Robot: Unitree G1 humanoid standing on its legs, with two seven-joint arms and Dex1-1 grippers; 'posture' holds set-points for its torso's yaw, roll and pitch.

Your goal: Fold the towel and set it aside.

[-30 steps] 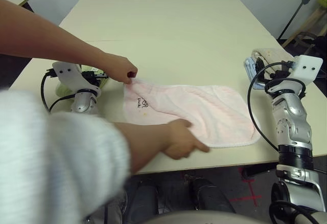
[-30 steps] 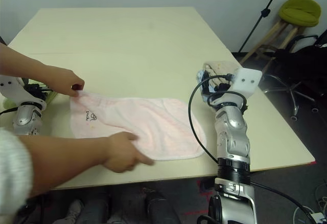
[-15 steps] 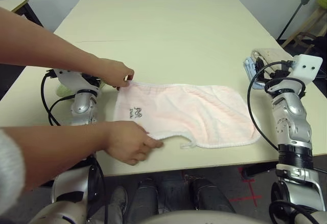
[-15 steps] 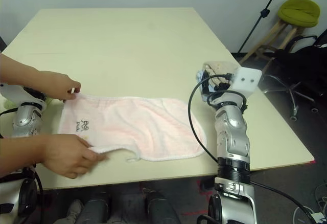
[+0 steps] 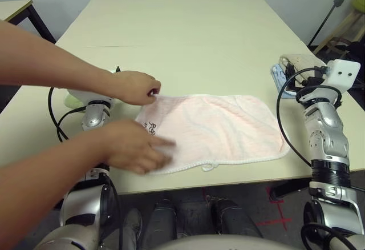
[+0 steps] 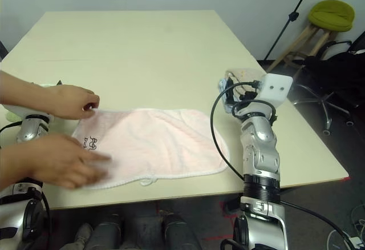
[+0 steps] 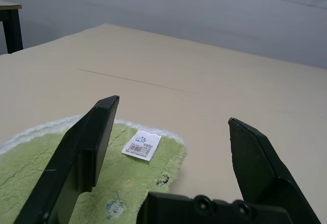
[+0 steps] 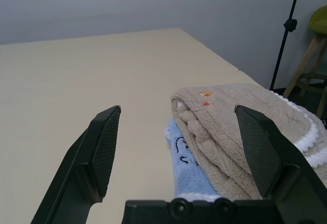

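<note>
Lower centre, a person's hands (image 5: 136,147) flatten the towel (image 5: 222,125); its dark embroidered lettering (image 5: 153,128) is unreadable. The left gripper (image 7: 171,132) and right gripper (image 8: 179,132) stand spread, empty. The green cloth (image 7: 30,157) has a barcode label (image 7: 141,146).

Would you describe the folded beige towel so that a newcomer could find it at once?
Look at the table's right edge, ahead of the right gripper. The folded beige towel lies on a light blue cloth; tan terry, white edging and tiny orange stitches set it apart.
</note>
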